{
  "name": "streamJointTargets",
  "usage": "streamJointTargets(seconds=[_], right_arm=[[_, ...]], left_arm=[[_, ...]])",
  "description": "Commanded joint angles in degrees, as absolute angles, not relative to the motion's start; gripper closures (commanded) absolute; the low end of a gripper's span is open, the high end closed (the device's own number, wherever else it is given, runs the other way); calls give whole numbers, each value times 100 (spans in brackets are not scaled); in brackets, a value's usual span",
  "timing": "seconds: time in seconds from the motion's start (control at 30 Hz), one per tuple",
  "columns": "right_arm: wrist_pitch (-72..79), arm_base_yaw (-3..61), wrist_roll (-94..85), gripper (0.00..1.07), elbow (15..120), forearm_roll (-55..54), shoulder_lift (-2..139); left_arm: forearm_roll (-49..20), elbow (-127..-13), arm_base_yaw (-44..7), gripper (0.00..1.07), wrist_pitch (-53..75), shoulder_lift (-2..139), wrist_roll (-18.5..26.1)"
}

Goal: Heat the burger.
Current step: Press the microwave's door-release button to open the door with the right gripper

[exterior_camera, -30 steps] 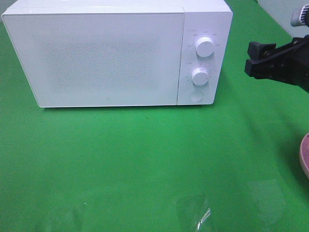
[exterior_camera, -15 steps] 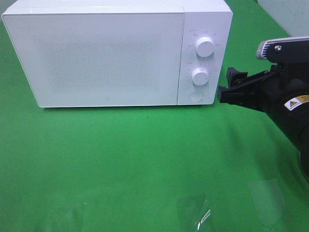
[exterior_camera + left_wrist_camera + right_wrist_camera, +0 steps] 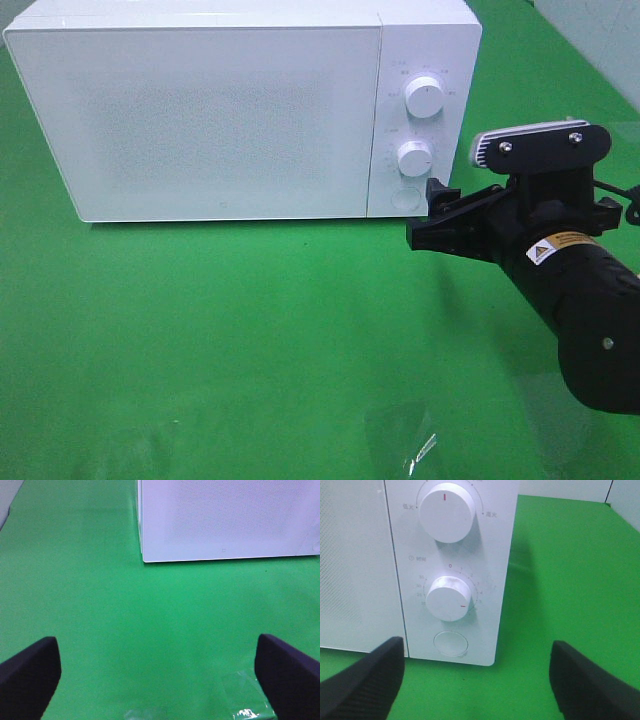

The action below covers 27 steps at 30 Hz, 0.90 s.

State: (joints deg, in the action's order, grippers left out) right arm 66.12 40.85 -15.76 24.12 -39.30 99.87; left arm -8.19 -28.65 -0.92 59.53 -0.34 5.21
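The burger is out of view. A white microwave (image 3: 220, 110) stands at the back of the green table with its door closed. My right gripper (image 3: 425, 215) is open, its black fingers just in front of the control panel's lower right corner. In the right wrist view the right gripper (image 3: 477, 680) frames the round door button (image 3: 451, 643) below the lower knob (image 3: 449, 599), with nothing between its fingers. My left gripper (image 3: 160, 675) is open and empty over the green cloth in front of the microwave's left corner (image 3: 145, 557). It does not show in the high view.
Two white knobs, the upper (image 3: 424, 97) and the lower (image 3: 414, 158), sit above the round button (image 3: 405, 199). A scrap of clear film (image 3: 405, 440) lies on the green cloth (image 3: 250, 320) near the front edge and also shows as the film (image 3: 245, 700) near my left gripper.
My right arm has swung in from the right edge, leftward and nearer, bringing its open gripper up to the microwave's control panel. The pink plate edge at the right is now covered by the arm.
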Motion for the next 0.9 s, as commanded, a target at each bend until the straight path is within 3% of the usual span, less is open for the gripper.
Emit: streamJointTargets(seconds=[0.03, 0.6, 0.9], right_arm=[[6686, 4091, -1507, 32, 2647, -3833, 10176], [6400, 4091, -831, 32, 3123, -3650, 10743], [6320, 4091, 1725, 50, 3123, -3673, 10749]], left_arm=[[-848, -2848, -103, 9, 5936, -86, 487], [-848, -2848, -103, 9, 5936, -86, 487], [-848, -2848, -103, 9, 5936, -86, 487]])
